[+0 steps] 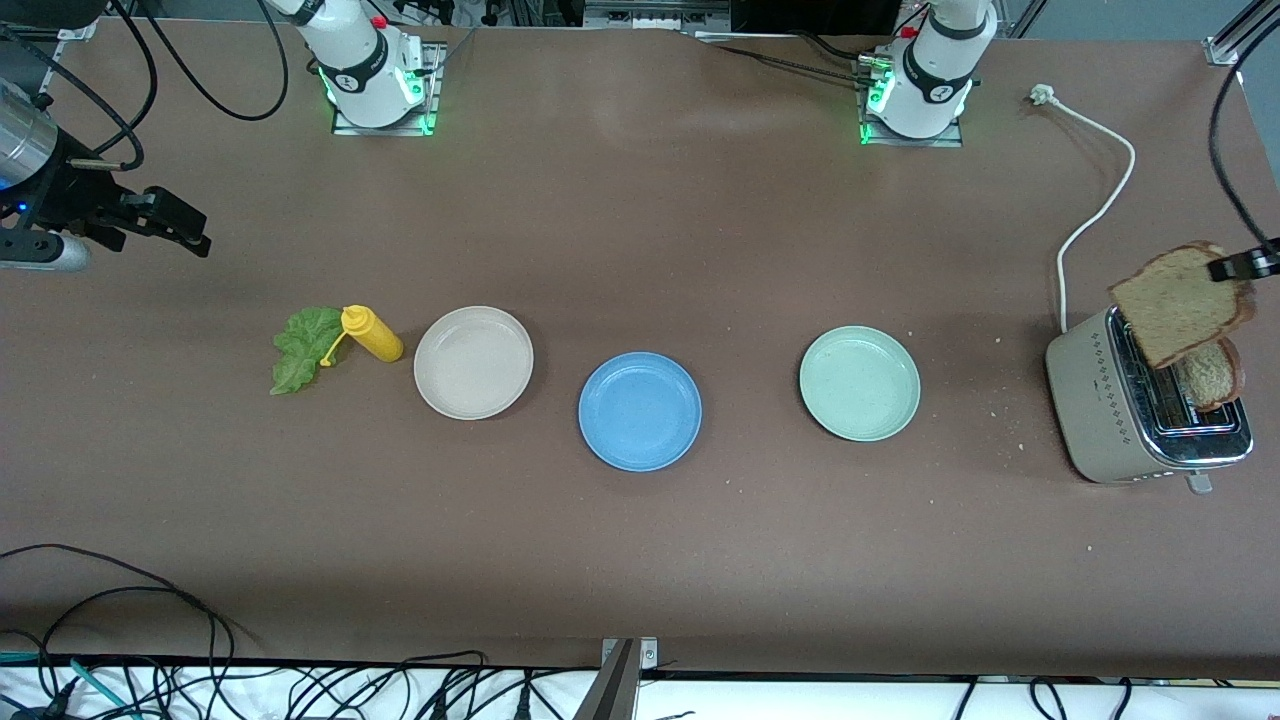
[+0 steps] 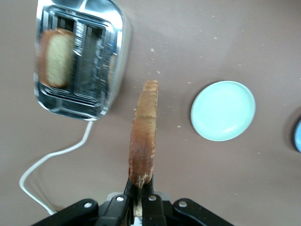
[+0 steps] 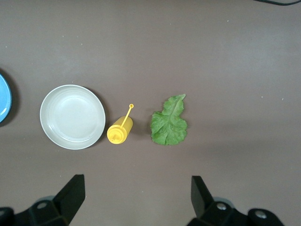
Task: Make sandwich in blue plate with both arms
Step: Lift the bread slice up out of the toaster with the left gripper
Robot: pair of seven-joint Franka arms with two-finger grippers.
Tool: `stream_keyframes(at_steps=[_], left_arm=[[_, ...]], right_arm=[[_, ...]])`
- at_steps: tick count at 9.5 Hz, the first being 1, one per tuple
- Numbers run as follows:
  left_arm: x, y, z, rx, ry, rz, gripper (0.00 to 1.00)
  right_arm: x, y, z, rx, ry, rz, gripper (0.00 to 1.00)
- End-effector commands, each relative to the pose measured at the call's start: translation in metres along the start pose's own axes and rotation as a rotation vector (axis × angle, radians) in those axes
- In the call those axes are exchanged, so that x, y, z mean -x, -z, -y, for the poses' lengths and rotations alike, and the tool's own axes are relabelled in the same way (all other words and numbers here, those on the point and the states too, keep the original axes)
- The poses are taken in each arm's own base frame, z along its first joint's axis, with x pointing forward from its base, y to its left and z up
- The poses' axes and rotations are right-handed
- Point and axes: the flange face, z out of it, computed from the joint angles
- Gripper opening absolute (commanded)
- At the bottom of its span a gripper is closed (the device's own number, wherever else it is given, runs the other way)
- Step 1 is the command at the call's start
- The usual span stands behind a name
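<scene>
Nearest, blue plate [image 1: 640, 411] bare at desk centre. Farther, toward the left arm's end, left gripper [image 1: 1240, 264] over toaster [image 1: 1140, 410], jaws clenched on one crust corner of bread slice [image 1: 1182, 303]; possible swing, crumble or drop in transit. Right gripper [image 3: 136, 193] waiting above lettuce leaf [image 1: 300, 349], jaws released.

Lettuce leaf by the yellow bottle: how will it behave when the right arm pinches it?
Probably floppy: the lettuce is thin, ruffled and lies flat on the table, so it would likely droop from the pinch. Likely very light, so it may drag or slide if pushed. The bottle stands beside it and might tip over if bumped.
</scene>
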Motion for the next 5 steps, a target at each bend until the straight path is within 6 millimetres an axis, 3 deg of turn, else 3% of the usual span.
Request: stream_keyframes(at_steps=[1,5], left_arm=[[0.019,-0.006,-0.061,0.144,0.125,0.08,0.0],[0.042,-0.046,-0.185,0.227,0.242,0.099,0.0]], right_arm=[[0.0,0.005,0.0,-0.002,-0.007,0.001,1.0],[0.0,0.005,0.0,-0.002,-0.007,0.001,1.0]])
